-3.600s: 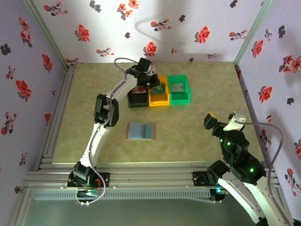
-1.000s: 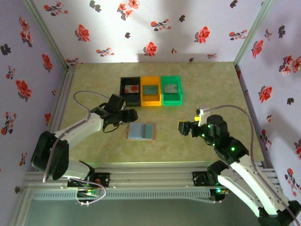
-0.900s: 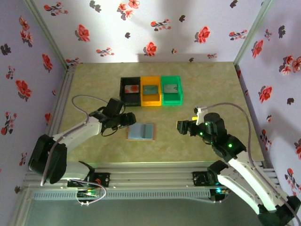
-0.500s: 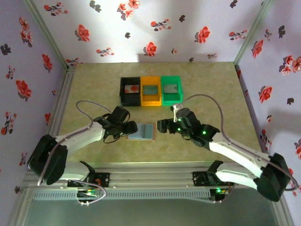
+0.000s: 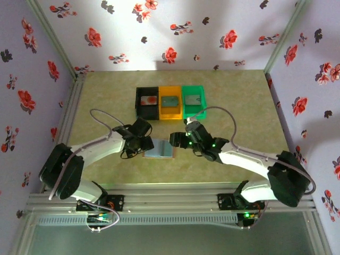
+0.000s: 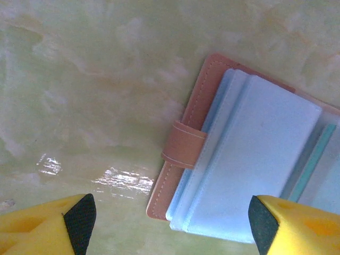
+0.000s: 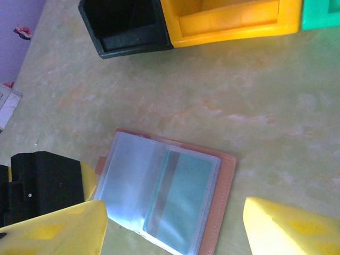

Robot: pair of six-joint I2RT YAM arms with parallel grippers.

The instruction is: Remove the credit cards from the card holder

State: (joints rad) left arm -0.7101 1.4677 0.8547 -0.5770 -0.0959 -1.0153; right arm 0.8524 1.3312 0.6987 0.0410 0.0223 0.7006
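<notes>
The card holder (image 5: 159,148) lies open and flat on the table, pinkish-tan outside with pale blue clear sleeves. A teal credit card (image 7: 183,197) with a grey stripe sits inside its right-hand sleeve, and the card's edge (image 6: 313,159) also shows in the left wrist view. My left gripper (image 5: 145,142) is open at the holder's left edge. Its fingertips stand either side of the strap tab (image 6: 183,144) and the left panel (image 6: 255,175). My right gripper (image 5: 176,141) is open at the holder's right side, and its yellow fingers (image 7: 48,231) straddle the card holder (image 7: 127,175) from above. Neither gripper holds anything.
Behind the holder stand a black bin (image 5: 147,102), an orange bin (image 5: 170,102) and a green bin (image 5: 194,101) in a row, each with something flat inside. Flowered walls close off the table's left, back and right sides.
The right arm has swung in from the right side of the table to the holder. The left gripper has come from the bins to the holder's left edge. The holder has not moved.
</notes>
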